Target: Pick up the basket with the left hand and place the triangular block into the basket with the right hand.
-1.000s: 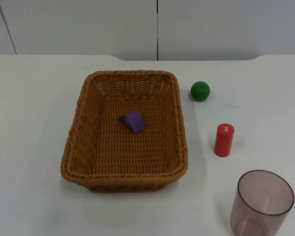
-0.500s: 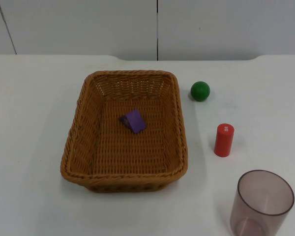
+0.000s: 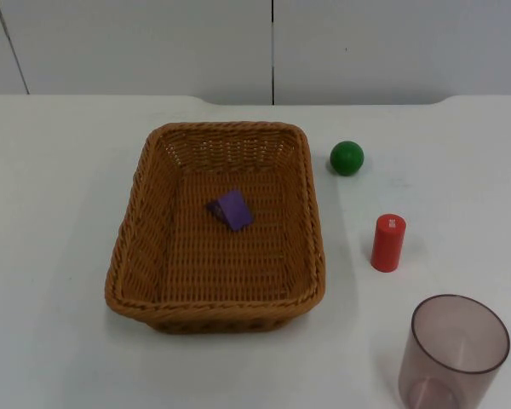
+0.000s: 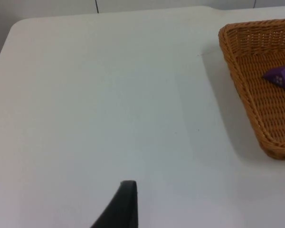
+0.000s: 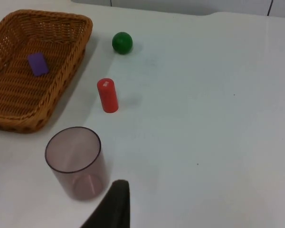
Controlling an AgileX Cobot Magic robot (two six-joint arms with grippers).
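Nothing had shifted across the earlier top views: basket (image 3: 216, 228), block and bystanders sat in the same spots. Wicker basket stood flat on the white table (image 3: 60, 213), unheld, with the purple triangular block (image 3: 231, 209) lying on its floor near the middle, also seen from the left wrist (image 4: 280, 77) and the right wrist (image 5: 37, 63). Left gripper hung over bare table well to the basket's left; only one fingertip (image 4: 125, 204) was visible, so I could not tell if it was spread or closed. Right gripper sat back near the clear plastic cup (image 3: 454, 351), again one fingertip (image 5: 115, 204) (state not readable). Green ball (image 3: 347, 158) and red cylinder (image 3: 387, 243) stood to the basket's right, apart from it. Judged: the placing step looked already done, both arms drawn back and waiting. If anything remained, it was the lift, which called for the left gripper to cross to the near rim (image 4: 232, 76) and pinch the weave without tipping the block out.
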